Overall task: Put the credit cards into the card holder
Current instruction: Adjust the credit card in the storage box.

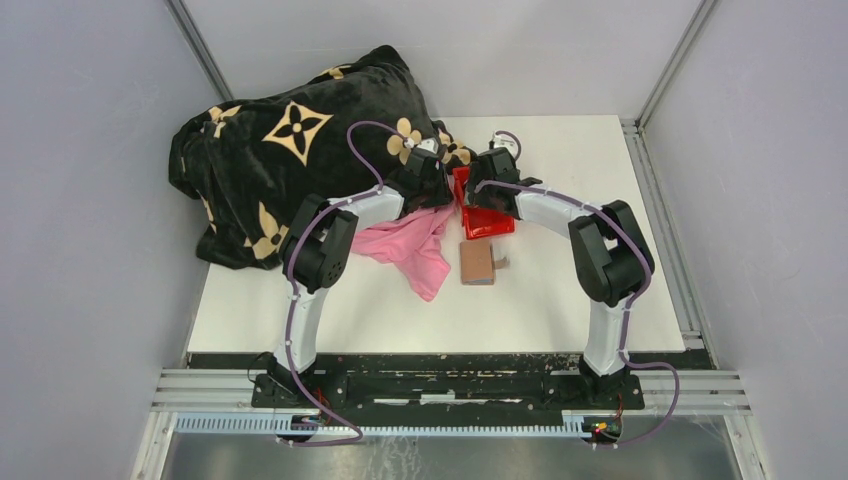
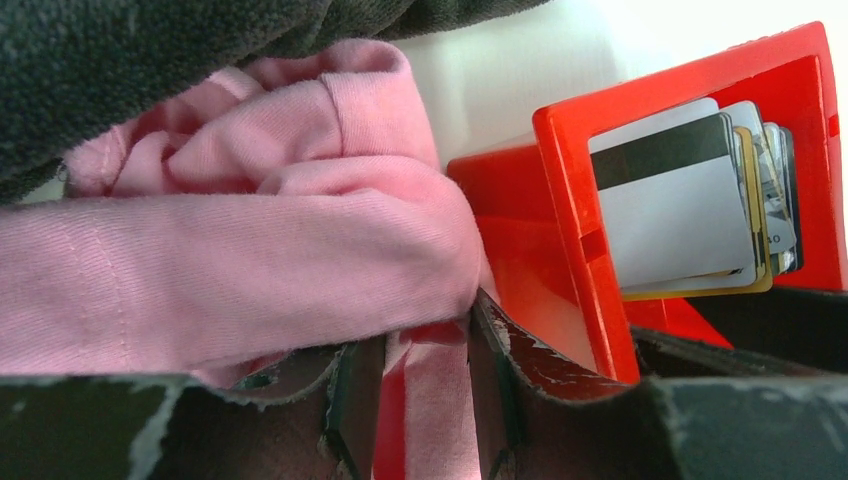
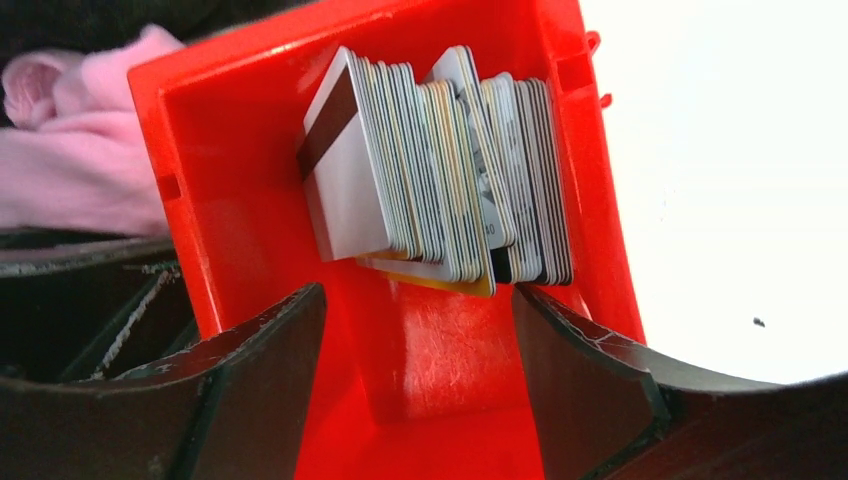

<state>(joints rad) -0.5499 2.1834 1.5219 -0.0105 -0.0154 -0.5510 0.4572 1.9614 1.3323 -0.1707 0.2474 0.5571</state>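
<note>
white tabletop, grey walls (right end effector agape, empty; left end effector unclear)

Pink cloth crowds one wall of the red bin, whose mouth over the credit cards seems clear.

The blanket is black with tan flower and star motifs. The cloth is pink, the bin red. The cards are mostly grey and white, the front one dark-striped. The wallet is brown, the table white.
</note>
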